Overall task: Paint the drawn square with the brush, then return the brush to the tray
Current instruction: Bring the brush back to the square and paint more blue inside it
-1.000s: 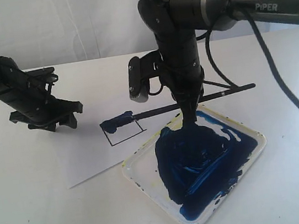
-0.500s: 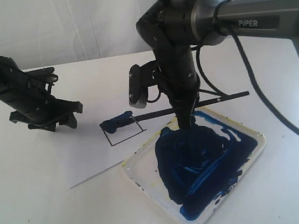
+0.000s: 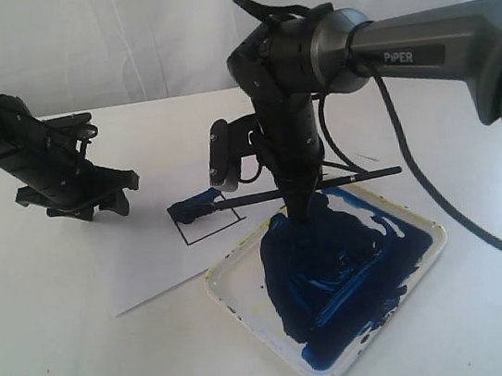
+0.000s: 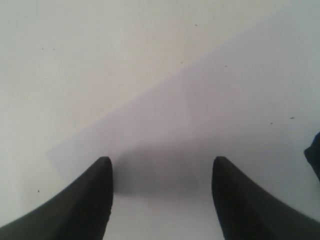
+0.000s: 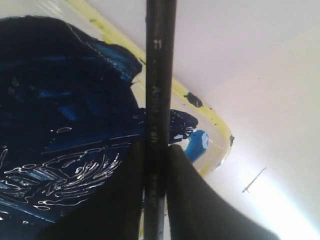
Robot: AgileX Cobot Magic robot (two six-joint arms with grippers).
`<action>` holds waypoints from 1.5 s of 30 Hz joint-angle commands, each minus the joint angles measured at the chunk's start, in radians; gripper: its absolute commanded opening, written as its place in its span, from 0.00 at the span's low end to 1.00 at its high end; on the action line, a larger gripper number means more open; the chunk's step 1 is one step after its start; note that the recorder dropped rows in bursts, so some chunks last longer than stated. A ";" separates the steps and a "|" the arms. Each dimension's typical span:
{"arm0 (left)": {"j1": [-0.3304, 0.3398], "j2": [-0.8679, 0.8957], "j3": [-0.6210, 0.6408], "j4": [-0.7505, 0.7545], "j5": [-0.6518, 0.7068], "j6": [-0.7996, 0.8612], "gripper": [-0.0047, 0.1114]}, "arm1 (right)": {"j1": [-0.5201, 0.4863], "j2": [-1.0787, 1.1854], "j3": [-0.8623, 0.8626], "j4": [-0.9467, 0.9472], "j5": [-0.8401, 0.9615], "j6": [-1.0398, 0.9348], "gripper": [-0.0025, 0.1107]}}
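Over the tray (image 3: 231,289), the right tool (image 3: 295,208) pinches the brush (image 3: 371,174).

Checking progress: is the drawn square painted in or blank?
Mostly blank: the drawn square shows white paper inside its outline, with blue only at the far corner where the brush tip sits.

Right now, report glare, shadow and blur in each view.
Exterior view: even bright light washes the white paper sheet into the table; wet blue paint in the shallow white tray glints faintly. Left wrist view: the open left gripper is soft-edged, casting a faint grey shadow on the paper. Right wrist view: white highlights on the paint; lettering on the thin black brush is blurred.
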 commanded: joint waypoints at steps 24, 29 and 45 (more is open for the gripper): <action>0.001 -0.007 0.005 -0.007 0.018 -0.008 0.58 | -0.002 0.016 -0.008 -0.061 0.060 -0.082 0.02; 0.001 -0.007 0.005 -0.007 0.018 -0.008 0.58 | -0.002 0.016 -0.008 -0.059 0.007 -0.017 0.02; 0.001 -0.007 0.005 -0.007 0.018 -0.008 0.58 | -0.002 0.016 -0.008 -0.023 0.022 -0.054 0.02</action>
